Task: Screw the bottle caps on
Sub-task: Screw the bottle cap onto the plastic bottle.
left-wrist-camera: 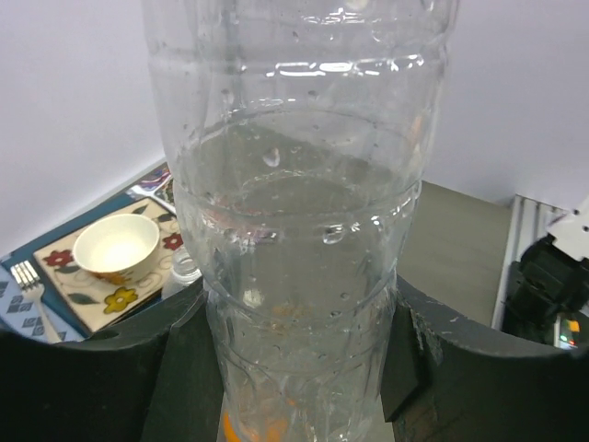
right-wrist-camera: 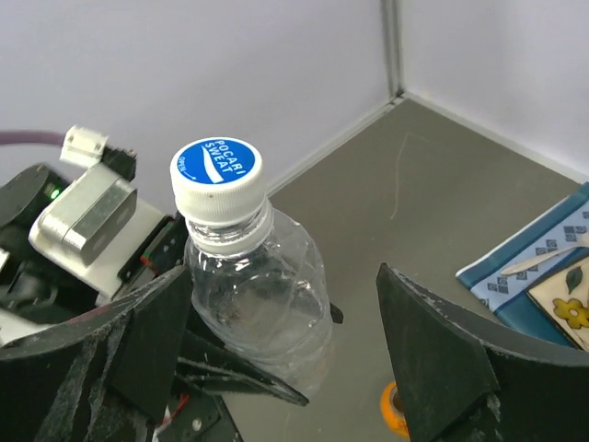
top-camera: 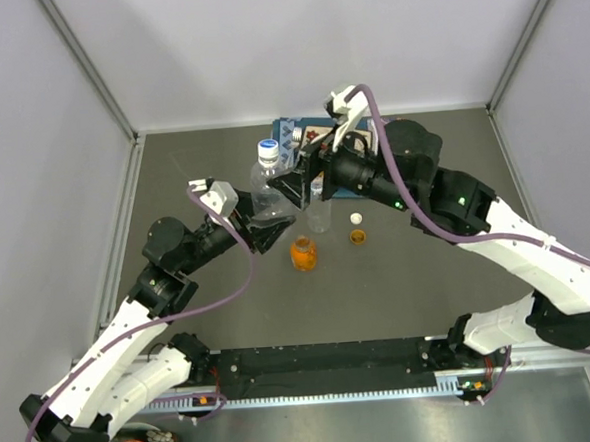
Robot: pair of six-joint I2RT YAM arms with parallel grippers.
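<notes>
My left gripper (top-camera: 272, 222) (left-wrist-camera: 299, 318) is shut on the lower body of a clear ribbed bottle (top-camera: 267, 188) (left-wrist-camera: 299, 184) and holds it upright. A blue-and-white cap (top-camera: 266, 148) (right-wrist-camera: 217, 173) sits on its neck. My right gripper (top-camera: 293, 184) (right-wrist-camera: 285, 276) is open, its fingers to the right of this bottle's shoulder, just below the cap and apart from it. A second clear bottle (top-camera: 318, 212) stands uncapped just right. The squat orange bottle (top-camera: 304, 252) (right-wrist-camera: 396, 410) stands open in front. A white cap (top-camera: 356, 218) and an orange cap (top-camera: 357, 236) lie on the table to the right.
A blue patterned placemat (top-camera: 296, 133) (left-wrist-camera: 28, 290) lies at the back wall, with a white bowl (left-wrist-camera: 115, 244) and a fork (left-wrist-camera: 26, 276) on it. Grey walls close in the table on three sides.
</notes>
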